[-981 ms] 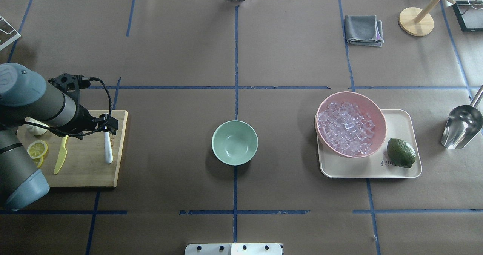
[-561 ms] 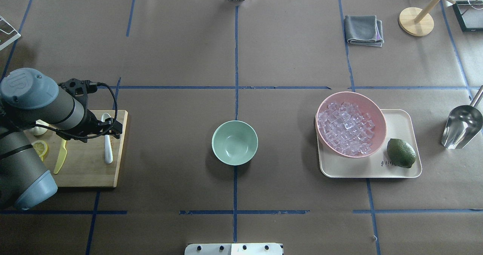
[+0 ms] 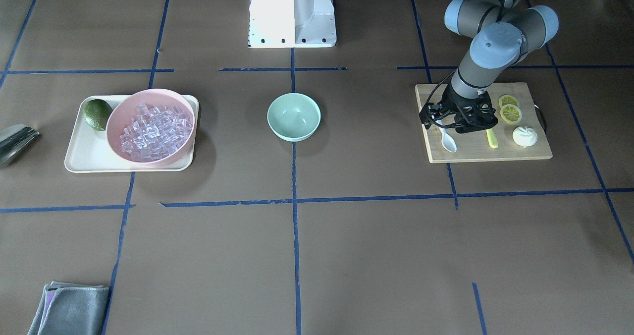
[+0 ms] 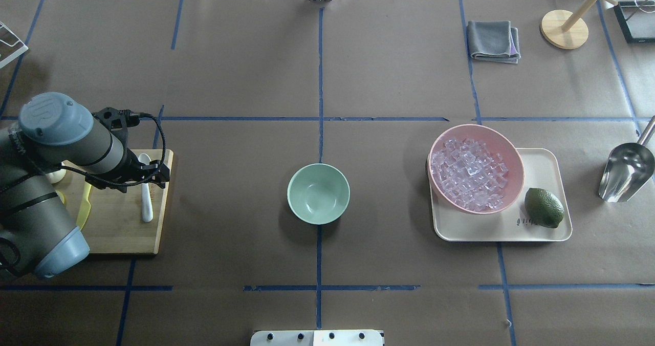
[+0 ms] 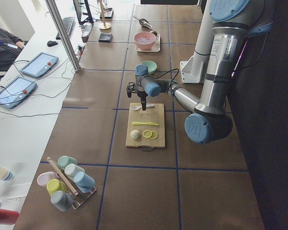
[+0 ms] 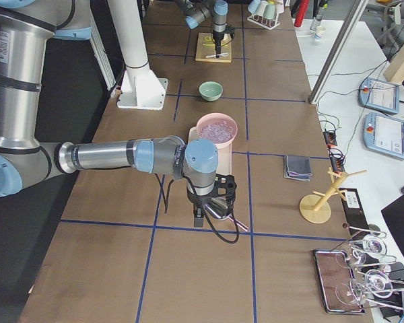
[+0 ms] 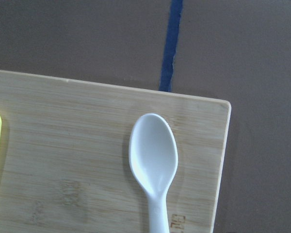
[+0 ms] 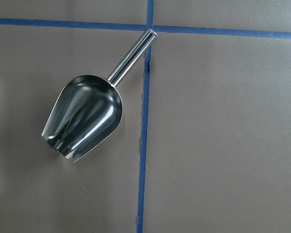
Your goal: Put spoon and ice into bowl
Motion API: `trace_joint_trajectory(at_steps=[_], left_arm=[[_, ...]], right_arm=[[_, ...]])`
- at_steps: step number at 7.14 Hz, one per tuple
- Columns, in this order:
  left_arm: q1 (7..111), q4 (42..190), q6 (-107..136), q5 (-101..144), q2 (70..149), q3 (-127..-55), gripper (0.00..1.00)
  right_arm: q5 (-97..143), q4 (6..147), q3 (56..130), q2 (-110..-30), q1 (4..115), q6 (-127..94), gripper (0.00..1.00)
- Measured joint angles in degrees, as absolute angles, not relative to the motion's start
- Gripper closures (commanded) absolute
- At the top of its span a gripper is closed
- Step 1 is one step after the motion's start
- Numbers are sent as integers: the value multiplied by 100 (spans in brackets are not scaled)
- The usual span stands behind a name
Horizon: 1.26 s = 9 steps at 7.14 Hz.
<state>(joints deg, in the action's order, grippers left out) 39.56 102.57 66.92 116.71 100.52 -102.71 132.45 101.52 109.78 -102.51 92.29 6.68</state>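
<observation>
The white spoon [image 4: 147, 197] lies on the wooden cutting board [image 4: 117, 233], its bowl end toward the far edge; it also shows in the left wrist view [image 7: 153, 155]. My left gripper [image 4: 153, 176] hangs just above the spoon's neck, looks open, and holds nothing. The mint-green bowl [image 4: 318, 193] stands empty at the table's middle. The ice [image 4: 468, 172] fills a pink bowl [image 4: 478, 127] on the right. My right gripper [image 6: 212, 205] shows only in the exterior right view, above a steel scoop [image 8: 85, 116]; it is open.
A yellow-green knife [image 4: 83, 210], lemon slices [image 3: 509, 109] and a white round item [image 3: 524, 137] share the board. The pink bowl and a lime [image 4: 544, 208] sit on a cream tray [image 4: 537, 167]. A grey cloth [image 4: 494, 40] and a wooden stand [image 4: 564, 28] lie far right.
My left arm has lowered its gripper a little over the spoon. The arm now hides the lemon slices in the overhead view. The spoon has not moved.
</observation>
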Motion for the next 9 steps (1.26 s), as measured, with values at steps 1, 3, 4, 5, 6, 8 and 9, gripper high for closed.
trace_joint_trajectory(at_steps=[1,3,4,5,6,8,9], left_arm=[[3951,10257,6685,11672,10059,-10244,31],[3947,10257,6686,11672,10062,-10225,35],[3947,10257,6688,11672,10055,-10223,39],[3946,10257,6688,11672,10048,-10222,40],[3946,10257,6690,11672,10039,-10222,41],[3947,10257,6706,11672,10025,-10222,67],[3946,10257,6730,11672,10022,-10223,76]], right_arm=[[13245,10151,10978,-10252,9228,666,0],[13245,10151,10982,-10249,9228,666,0],[13245,10151,10985,-10249,9229,667,0],[13245,10151,10985,-10248,9228,668,0],[13245,10151,10989,-10248,9229,668,0],[13245,10151,10997,-10248,9229,668,0],[13245,10151,11000,-10248,9229,668,0]])
